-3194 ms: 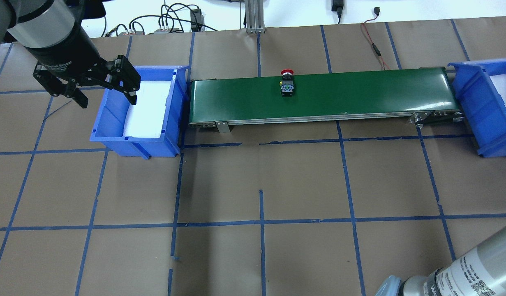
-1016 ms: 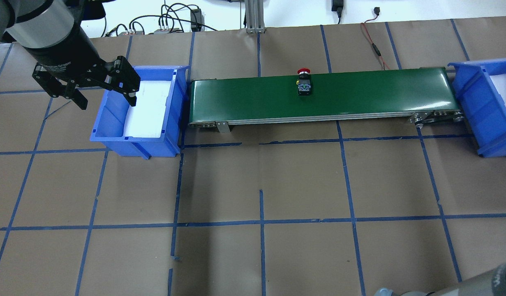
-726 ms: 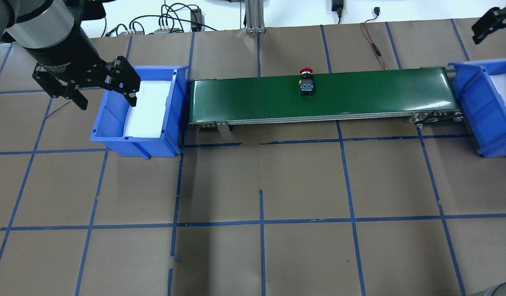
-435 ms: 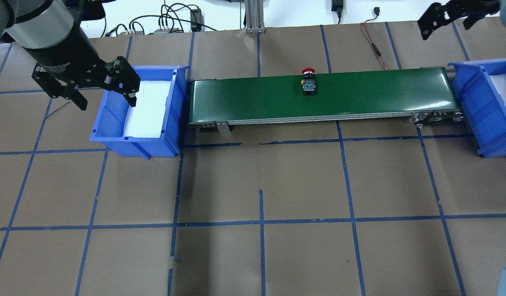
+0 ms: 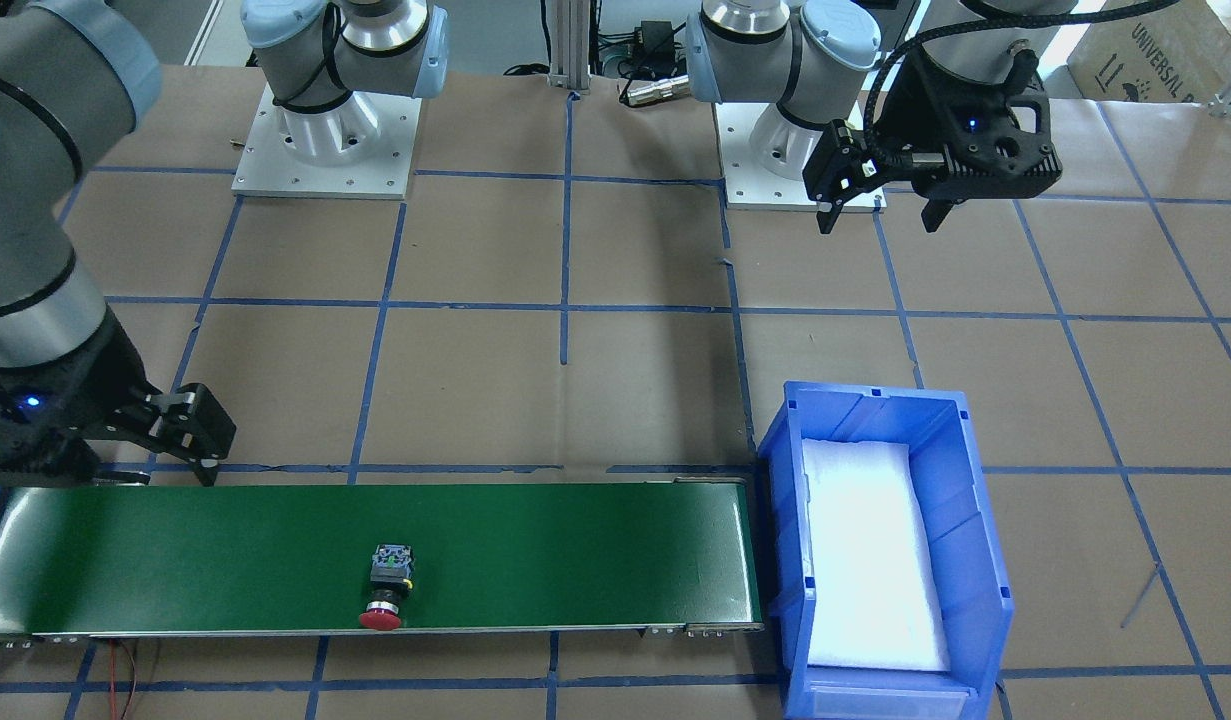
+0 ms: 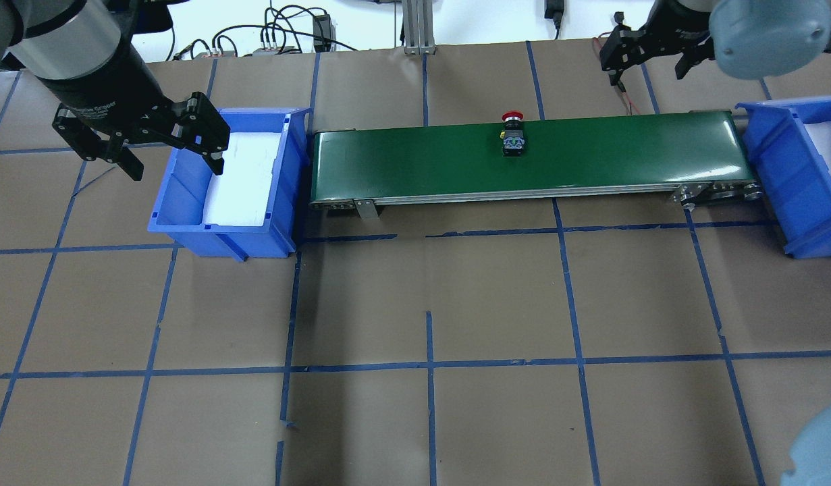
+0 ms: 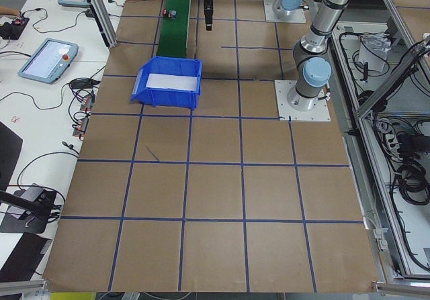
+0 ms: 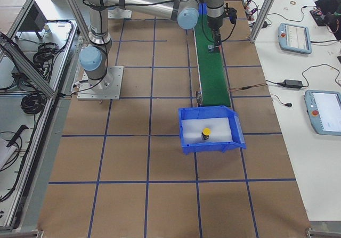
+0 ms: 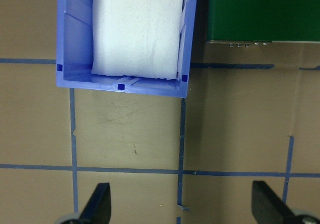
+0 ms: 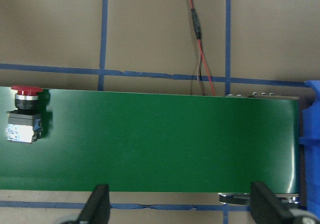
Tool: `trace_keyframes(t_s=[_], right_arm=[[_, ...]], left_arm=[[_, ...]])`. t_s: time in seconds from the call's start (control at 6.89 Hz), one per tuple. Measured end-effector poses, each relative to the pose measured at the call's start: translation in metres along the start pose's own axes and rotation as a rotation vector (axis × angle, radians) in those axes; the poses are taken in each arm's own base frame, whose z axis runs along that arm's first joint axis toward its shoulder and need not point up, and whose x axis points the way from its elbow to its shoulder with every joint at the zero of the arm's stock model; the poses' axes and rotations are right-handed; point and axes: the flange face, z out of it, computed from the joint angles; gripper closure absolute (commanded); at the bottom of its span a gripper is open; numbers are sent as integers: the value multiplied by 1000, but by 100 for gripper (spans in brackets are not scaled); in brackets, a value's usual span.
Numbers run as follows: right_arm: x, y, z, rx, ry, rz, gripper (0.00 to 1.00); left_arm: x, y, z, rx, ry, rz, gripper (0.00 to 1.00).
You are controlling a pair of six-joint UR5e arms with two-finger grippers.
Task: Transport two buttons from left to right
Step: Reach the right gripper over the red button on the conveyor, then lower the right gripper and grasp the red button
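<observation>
Red-capped button (image 6: 513, 134) on green belt (image 6: 624, 152), blue bins (image 6: 226, 175).

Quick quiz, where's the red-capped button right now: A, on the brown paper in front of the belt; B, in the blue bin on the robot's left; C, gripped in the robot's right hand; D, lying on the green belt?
D: the red button lies on its side on the green belt, about midway along it, its cap at the belt's far edge.

You'll find the red-capped push-button with a black block body (image 6: 513, 135) lying on its side on the green belt (image 6: 624, 148), cap at the edge away from the robot. The yellow-capped push-button (image 8: 205, 134) sits in the blue bin (image 8: 213, 146).
</observation>
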Motion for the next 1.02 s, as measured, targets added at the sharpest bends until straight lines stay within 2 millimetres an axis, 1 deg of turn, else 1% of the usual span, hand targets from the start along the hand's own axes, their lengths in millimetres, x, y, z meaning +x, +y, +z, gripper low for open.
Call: trace_keyframes(t_s=[0.15, 0.29, 0.58, 0.73, 1.02], right_arm=[[-16, 1, 11, -14, -1, 25, 1], [-32, 3, 21, -28, -6, 51, 5], [-64, 5, 47, -68, -9, 93, 5], [-75, 5, 65, -86, -10, 100, 4], [-83, -2, 97, -79, -17, 99, 2]], left_arm=[[0, 0, 0, 1, -1, -1, 0], [0, 0, -1, 1, -1, -4, 0], [-1, -1, -1, 2, 1, -6, 0], [-1, -1, -1, 2, 1, -6, 0], [0, -1, -1, 1, 0, -6, 0]])
